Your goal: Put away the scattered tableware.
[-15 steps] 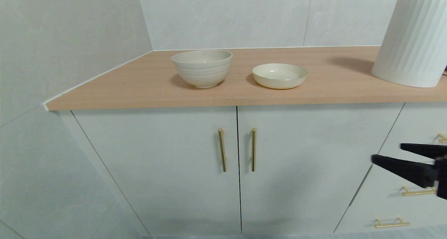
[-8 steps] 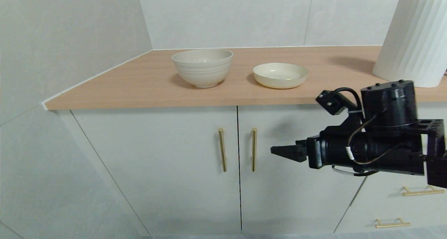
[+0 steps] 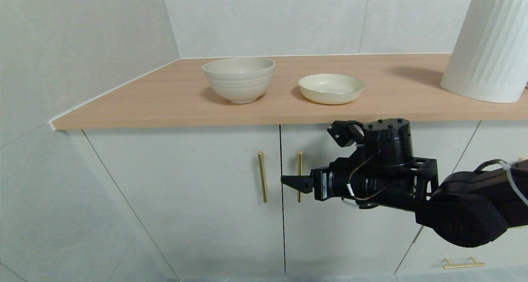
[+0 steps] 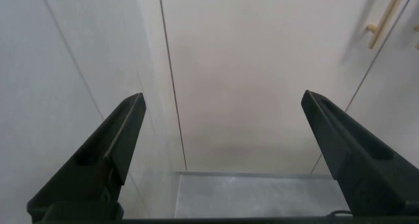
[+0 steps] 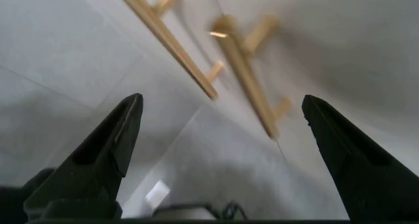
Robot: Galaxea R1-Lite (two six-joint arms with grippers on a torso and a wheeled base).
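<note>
A deep cream bowl [image 3: 238, 79] and a shallow cream dish [image 3: 331, 88] stand side by side on the wooden countertop [image 3: 165, 104]. Below it are two shut cabinet doors with upright gold handles [image 3: 262, 177] [image 3: 300, 166]. My right gripper [image 3: 291, 182] is level with those handles, its tips just in front of the right door's handle. In the right wrist view my right gripper [image 5: 221, 106] is open, with both gold handles [image 5: 173, 44] [image 5: 252, 80] close ahead between its fingers. My left gripper [image 4: 222, 99] is open and holds nothing, low before a pale cabinet panel.
A tall white ribbed container [image 3: 489, 47] stands at the counter's right end. Drawers with gold pulls [image 3: 464, 263] lie to the right of the doors. Tiled wall closes off the left side. A gold pull [image 4: 386, 18] shows near the left gripper.
My right arm has swung in from the right edge toward the left and now sits in front of the cabinet door handles. Bowl and dish have not moved.
</note>
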